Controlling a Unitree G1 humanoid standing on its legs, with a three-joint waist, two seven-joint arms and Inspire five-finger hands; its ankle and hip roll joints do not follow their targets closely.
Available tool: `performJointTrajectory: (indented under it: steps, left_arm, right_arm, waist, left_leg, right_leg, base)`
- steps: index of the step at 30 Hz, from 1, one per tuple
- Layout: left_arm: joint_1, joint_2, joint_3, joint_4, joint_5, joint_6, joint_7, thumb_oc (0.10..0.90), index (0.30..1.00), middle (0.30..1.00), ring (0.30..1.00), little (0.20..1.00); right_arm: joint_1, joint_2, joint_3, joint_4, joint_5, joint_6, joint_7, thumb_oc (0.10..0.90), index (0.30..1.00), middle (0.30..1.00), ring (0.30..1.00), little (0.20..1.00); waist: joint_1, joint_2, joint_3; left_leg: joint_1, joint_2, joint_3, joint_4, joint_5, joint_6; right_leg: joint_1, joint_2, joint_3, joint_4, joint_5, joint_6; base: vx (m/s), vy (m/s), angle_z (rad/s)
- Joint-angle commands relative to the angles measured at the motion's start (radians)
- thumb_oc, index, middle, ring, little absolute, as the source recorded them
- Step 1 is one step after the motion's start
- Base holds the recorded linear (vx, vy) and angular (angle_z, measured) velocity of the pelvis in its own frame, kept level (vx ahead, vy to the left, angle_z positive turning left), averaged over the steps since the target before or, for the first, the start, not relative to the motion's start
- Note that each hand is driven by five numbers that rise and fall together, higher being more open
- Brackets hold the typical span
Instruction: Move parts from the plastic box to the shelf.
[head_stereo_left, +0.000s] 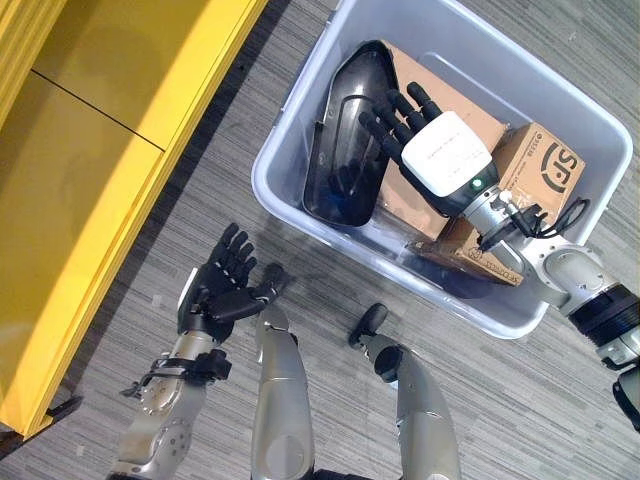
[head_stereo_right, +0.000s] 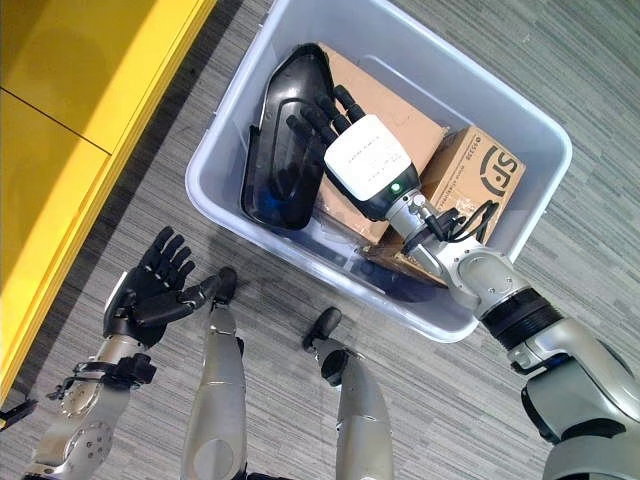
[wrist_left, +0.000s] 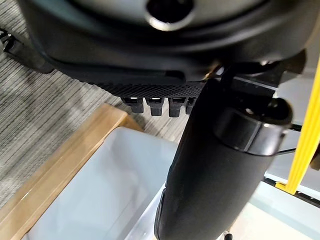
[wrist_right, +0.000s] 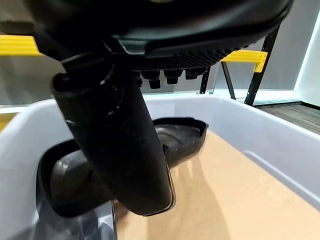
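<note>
Nearest the robot, the left hand (head_stereo_left: 222, 283) hangs over the bare floor (head_stereo_left: 330, 400) with its fingers spread and empty, between the yellow shelf (head_stereo_left: 95, 190) and the plastic box (head_stereo_left: 300, 120). Beyond it the right hand (head_stereo_left: 430, 140) reaches into the box, its fingers straight and gripping nothing, hovering above the black part (head_stereo_left: 345, 150), which leans against the box's shelf-side wall and partly lies on a flat cardboard box (head_stereo_left: 460, 100); a smaller carton (head_stereo_left: 545, 165) sits at the far end. The step looks like the pick-up: next the fingers need to come down and curl around the part's rim. The wall beside the part leaves little room, so lifting straight up seems safest before swinging across the open floor to the shelf.
</note>
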Motion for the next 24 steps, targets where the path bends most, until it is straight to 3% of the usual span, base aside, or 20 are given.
performJointTrajectory:
  steps: [1,3,4,5,6,15,24]
  left_arm:
    - [0.008,-0.014,0.019,-0.088,0.027,-0.086,-0.015,0.900,1.000,1.000,1.000,1.000]
    - [0.006,-0.016,0.019,-0.087,0.027,-0.089,0.003,0.900,1.000,1.000,1.000,1.000]
    - [0.016,-0.017,0.016,-0.084,0.026,-0.090,0.004,0.900,1.000,1.000,1.000,1.000]
    - [0.001,-0.013,0.021,-0.081,0.026,-0.089,0.000,0.900,1.000,1.000,1.000,1.000]
    - [0.012,-0.014,0.019,-0.079,0.025,-0.089,-0.002,0.900,1.000,1.000,1.000,1.000]
    - [0.001,-0.012,0.014,-0.073,0.029,-0.068,-0.029,0.900,1.000,1.000,1.000,1.000]
    - [-0.001,-0.014,-0.002,-0.068,0.016,-0.084,-0.054,0.900,1.000,1.000,1.000,1.000]
  right_arm:
    - [-0.134,-0.056,0.014,-0.003,-0.052,0.013,-0.109,0.900,1.000,1.000,1.000,1.000]
    - [-0.150,-0.064,0.027,0.023,-0.079,0.014,-0.117,0.900,1.000,1.000,1.000,1.000]
    - [-0.144,-0.061,0.034,0.026,-0.083,0.017,-0.119,0.900,1.000,1.000,1.000,1.000]
    - [-0.168,-0.063,0.042,0.052,-0.103,0.015,-0.144,0.900,1.000,1.000,1.000,1.000]
    - [-0.160,-0.060,0.048,0.055,-0.107,0.013,-0.147,0.900,1.000,1.000,1.000,1.000]
    - [-0.193,-0.055,0.077,0.138,-0.233,0.033,-0.202,0.900,1.000,1.000,1.000,1.000]
    - [-0.244,-0.047,0.104,0.190,-0.343,0.175,-0.269,0.900,1.000,1.000,1.000,1.000]
  waist:
    - [-0.001,0.010,-0.013]
    - [-0.001,0.012,-0.013]
    - [-0.005,0.010,-0.013]
    - [0.000,0.011,-0.013]
    - [-0.004,0.010,-0.013]
    - [-0.002,0.019,-0.013]
    - [0.005,0.025,-0.013]
  left_leg:
    - [-0.033,0.016,0.052,-0.016,0.109,0.015]
    - [-0.042,0.019,0.053,-0.009,0.109,0.015]
    - [-0.018,0.014,0.054,-0.004,0.083,0.009]
    - [-0.052,0.019,0.053,-0.001,0.107,0.015]
    - [-0.028,0.014,0.054,0.003,0.081,0.009]
    - [-0.066,0.024,0.073,0.029,0.080,0.007]
    - [-0.112,0.015,0.057,0.037,0.088,0.012]
  right_leg:
    - [0.090,0.039,0.080,-0.024,0.018,0.069]
    - [0.078,0.034,0.077,-0.006,0.012,0.068]
    - [0.095,0.028,0.087,0.008,-0.013,0.077]
    - [0.064,0.030,0.076,0.009,0.007,0.067]
    - [0.083,0.025,0.085,0.019,-0.016,0.076]
    - [0.039,-0.005,0.065,0.072,-0.030,0.077]
    - [-0.023,-0.023,0.060,0.129,-0.041,0.074]
  base:
    - [0.00,0.000,0.00]
    - [0.03,-0.016,0.00]
    - [0.00,-0.028,0.03]
    - [0.06,-0.037,0.05]
    - [0.01,-0.035,0.04]
    - [0.02,-0.028,0.04]
    - [0.01,0.005,0.09]
